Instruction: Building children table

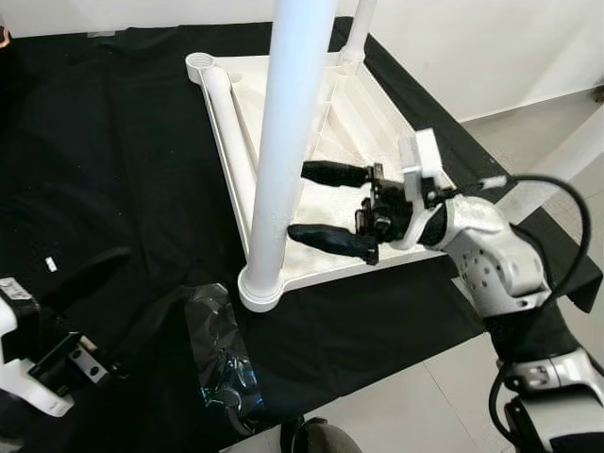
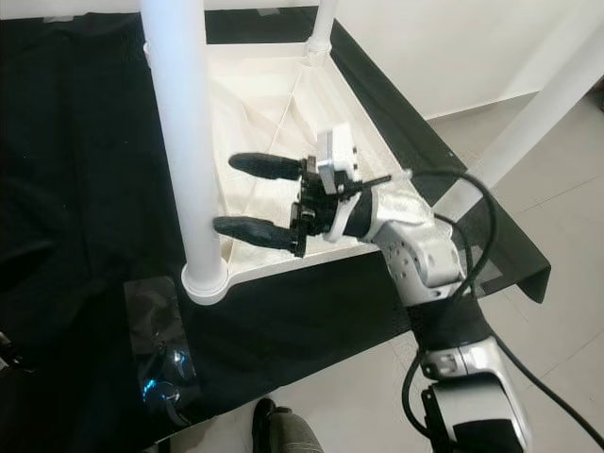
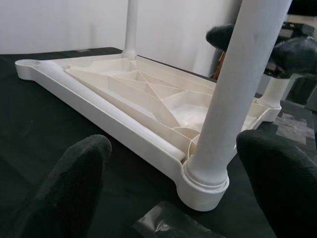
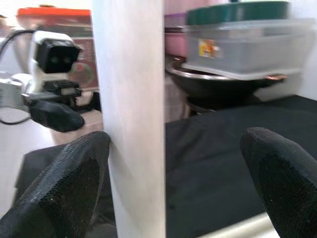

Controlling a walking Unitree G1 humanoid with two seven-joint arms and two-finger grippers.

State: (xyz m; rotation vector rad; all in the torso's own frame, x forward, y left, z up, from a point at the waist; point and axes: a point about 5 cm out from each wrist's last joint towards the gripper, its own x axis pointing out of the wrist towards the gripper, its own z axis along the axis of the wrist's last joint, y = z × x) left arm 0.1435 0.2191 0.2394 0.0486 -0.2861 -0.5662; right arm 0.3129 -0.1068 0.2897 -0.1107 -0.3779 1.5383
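Left eye view: right end effector (image 1: 328,206), fingers spread, reaches for the white leg (image 1: 288,151) standing in the upturned tabletop (image 1: 340,118) on the black bench (image 1: 113,142). Left end effector (image 3: 173,183) open, near. Next, likely closing on the leg.

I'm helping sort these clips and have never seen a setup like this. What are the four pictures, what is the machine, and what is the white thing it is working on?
This is a humanoid robot with two silver arms, each ending in two long black fingers. The two wide pictures come from cameras in its head, looking down. The other two come from a camera on each wrist, looking along that arm's fingers.

On the black cloth lies a white plastic child's table top, upside down, so its ribs show. White legs stand up from its corners. The right gripper is open, with the near leg just ahead of its fingers, one fingertip about at the leg. The left gripper is open too, low at the near corner, holding nothing. A crumpled clear plastic wrapper lies by that corner.
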